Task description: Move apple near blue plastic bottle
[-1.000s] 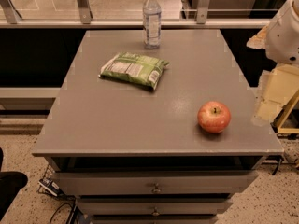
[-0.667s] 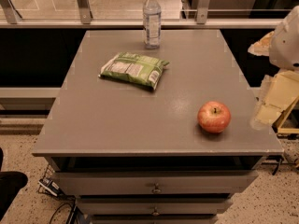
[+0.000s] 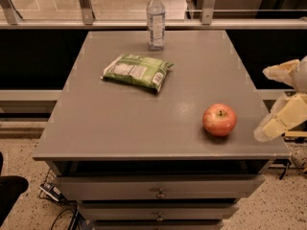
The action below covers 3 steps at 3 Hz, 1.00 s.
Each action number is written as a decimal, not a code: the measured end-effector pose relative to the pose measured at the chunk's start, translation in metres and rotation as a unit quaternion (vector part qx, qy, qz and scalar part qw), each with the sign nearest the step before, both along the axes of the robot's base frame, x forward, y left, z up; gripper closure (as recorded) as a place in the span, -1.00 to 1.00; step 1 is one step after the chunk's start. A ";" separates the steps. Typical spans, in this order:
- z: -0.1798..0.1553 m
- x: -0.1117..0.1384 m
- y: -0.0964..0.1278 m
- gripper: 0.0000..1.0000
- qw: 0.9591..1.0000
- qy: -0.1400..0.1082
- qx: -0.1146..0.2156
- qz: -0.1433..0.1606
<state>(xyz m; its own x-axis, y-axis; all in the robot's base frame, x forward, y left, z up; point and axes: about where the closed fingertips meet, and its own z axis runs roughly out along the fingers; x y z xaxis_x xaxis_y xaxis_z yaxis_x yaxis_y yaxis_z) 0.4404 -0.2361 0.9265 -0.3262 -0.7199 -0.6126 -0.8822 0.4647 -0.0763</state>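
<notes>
One apple [image 3: 219, 120] front right on the table [image 3: 120, 128], gripper [image 3: 262, 102] beside it off the edge, claw wide, empty, blue plastic bottle [image 3: 156, 19] way back

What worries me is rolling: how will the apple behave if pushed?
The apple is round and sits on a smooth flat table, so it will probably roll rather than slide. Its skin looks smooth, so it may slip in a loose grip. The pincer hangs off the table edge nearest the apple, apart from it.
</notes>
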 end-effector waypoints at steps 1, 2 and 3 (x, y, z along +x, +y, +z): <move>-0.008 0.007 0.013 -1.00 0.995 -0.032 0.094 0.001; -0.020 0.012 0.025 -1.00 0.985 -0.081 0.152 0.010; -0.036 0.015 0.028 -1.00 0.974 -0.130 0.182 0.014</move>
